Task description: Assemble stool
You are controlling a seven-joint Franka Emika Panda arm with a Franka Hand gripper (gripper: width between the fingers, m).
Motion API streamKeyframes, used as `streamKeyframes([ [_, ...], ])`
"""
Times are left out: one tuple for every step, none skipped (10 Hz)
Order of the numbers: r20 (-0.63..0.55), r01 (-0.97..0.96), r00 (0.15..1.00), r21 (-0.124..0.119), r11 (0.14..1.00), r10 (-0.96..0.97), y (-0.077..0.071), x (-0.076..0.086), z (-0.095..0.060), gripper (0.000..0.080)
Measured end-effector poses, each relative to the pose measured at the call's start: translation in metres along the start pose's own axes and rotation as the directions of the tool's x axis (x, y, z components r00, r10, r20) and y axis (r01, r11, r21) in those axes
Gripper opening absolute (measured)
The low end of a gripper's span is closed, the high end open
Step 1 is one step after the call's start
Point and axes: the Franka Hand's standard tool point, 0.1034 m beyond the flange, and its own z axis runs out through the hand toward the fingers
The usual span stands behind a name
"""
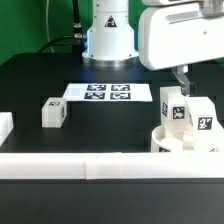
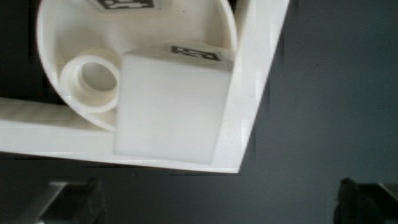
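Observation:
The round white seat (image 1: 186,143) lies at the exterior view's right, in the corner of the border rails. Two tagged white legs (image 1: 176,112) (image 1: 203,120) stand upright on it. A third leg (image 1: 54,112) lies loose on the black table at the exterior view's left. My gripper (image 1: 182,78) hangs just above and in front of the standing legs, open and empty. In the wrist view the fingers (image 2: 71,200) sit wide apart around the gripper's middle (image 2: 222,205), with only dark table between them. The seat (image 2: 63,35) and a leg (image 2: 169,105) show beyond.
The marker board (image 1: 105,92) lies flat at the table's middle, in front of the robot base (image 1: 108,35). White border rails run along the front (image 1: 90,166) and the exterior view's left edge (image 1: 5,126). The rail corner (image 2: 249,95) hems the seat.

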Motion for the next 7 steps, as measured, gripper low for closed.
streamKeyframes([
  [0.002, 0.103, 0.995, -0.011, 0.995, -0.103, 0.0013, -0.0001, 0.0001, 0.0649],
  [0.011, 0.235, 0.972, -0.027, 0.972, -0.235, 0.0004, -0.0005, 0.0007, 0.0649],
  [0.024, 0.342, 0.94, -0.031, 0.939, -0.341, -0.0008, -0.0016, 0.0016, 0.0649],
  [0.032, 0.414, 0.91, -0.029, 0.91, -0.413, -0.002, -0.0029, 0.0035, 0.0649],
  [0.041, 0.504, 0.863, -0.025, 0.863, -0.503, -0.0031, -0.0051, 0.006, 0.0649],
  [0.041, 0.498, 0.867, -0.02, 0.867, -0.497, 0.0022, -0.0074, 0.0063, 0.0649],
  [0.053, 0.565, 0.825, -0.029, 0.825, -0.563, 0.0067, -0.0077, 0.0059, 0.0649],
])
